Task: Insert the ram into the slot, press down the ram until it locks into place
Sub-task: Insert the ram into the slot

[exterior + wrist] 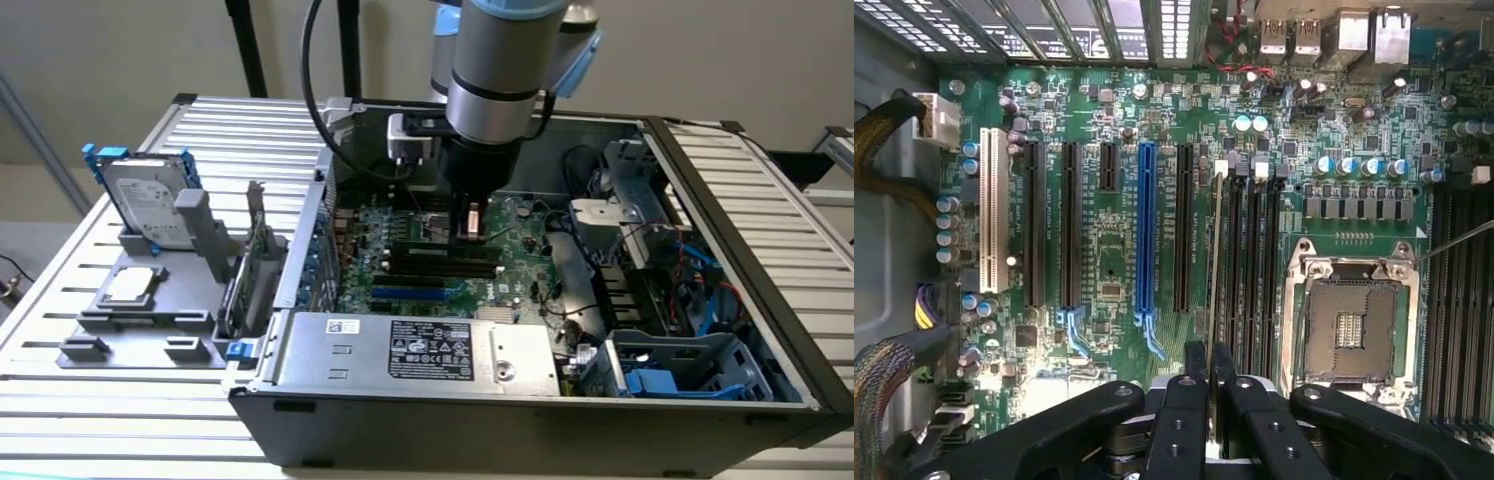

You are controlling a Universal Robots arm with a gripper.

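Gripper [1209, 355] right up front in the wrist view, clamped tight on the ram [1215, 260], held edge-on and upright to line up lengthwise with the slot [1228, 300] near the CPU socket [1351, 320]. Exterior view next: same grip, low inside the open case [534, 430] over the motherboard [400, 225], ram right at the black slots, probably mid-insertion, seating hard to judge.

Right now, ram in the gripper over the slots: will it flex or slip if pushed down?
Probably stiff edgewise: the ram shows as a straight thin line, no bow. Likely weak to sideways load, being that thin. Might slip upward, since the gripper pinches only its flat faces with narrow fingers.
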